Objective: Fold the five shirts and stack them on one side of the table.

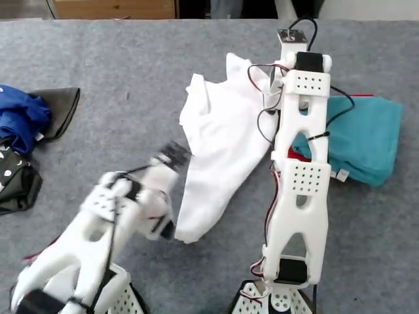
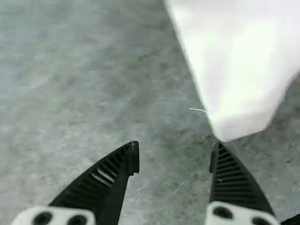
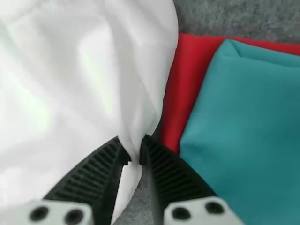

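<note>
Far left, a blue shirt (image 1: 23,121) lies crumpled; my left hand (image 2: 176,150) hangs, fingers apart, by a corner of the white shirt (image 1: 219,150) on the tabletop (image 1: 131,59). My right hand (image 3: 135,152) is clamped on that shirt's edge, beside the teal shirt (image 1: 363,140) folded atop a red shirt (image 3: 187,79).

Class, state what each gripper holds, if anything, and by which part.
The right gripper holds the white shirt by its edge, jaws shut on it. The left gripper holds nothing, jaws open.
</note>
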{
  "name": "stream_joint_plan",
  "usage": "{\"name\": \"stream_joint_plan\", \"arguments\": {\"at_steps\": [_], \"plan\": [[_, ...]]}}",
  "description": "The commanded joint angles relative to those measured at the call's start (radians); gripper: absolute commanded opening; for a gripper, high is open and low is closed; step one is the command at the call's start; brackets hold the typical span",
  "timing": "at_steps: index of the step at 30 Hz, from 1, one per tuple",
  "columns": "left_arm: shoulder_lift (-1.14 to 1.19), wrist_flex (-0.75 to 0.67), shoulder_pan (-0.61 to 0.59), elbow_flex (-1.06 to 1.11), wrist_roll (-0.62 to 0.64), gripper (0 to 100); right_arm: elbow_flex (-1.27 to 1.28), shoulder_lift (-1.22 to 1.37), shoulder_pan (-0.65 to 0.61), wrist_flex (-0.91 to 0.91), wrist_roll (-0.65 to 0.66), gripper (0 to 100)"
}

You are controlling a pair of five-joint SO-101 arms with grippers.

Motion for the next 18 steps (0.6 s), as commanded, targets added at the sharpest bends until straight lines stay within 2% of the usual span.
{"name": "stream_joint_plan", "arguments": {"at_steps": [1, 5, 11, 15, 18], "plan": [[0.066, -0.043, 0.085, -0.048, 0.077, 26, -0.136, 0.015, 0.02, -0.006, 0.003, 3.4], [0.092, -0.103, 0.085, -0.044, 0.138, 29, -0.271, 0.074, 0.051, -0.005, 0.003, 3.4], [0.097, -0.092, 0.09, -0.111, 0.212, 30, -0.39, 0.165, 0.048, -0.005, 0.003, 3.4], [0.1, -0.002, 0.091, -0.217, 0.221, 30, -0.39, 0.171, 0.048, -0.005, 0.003, 3.4], [0.106, 0.011, 0.091, -0.274, 0.222, 30, -0.39, 0.171, 0.046, -0.005, 0.005, 3.4]]}}
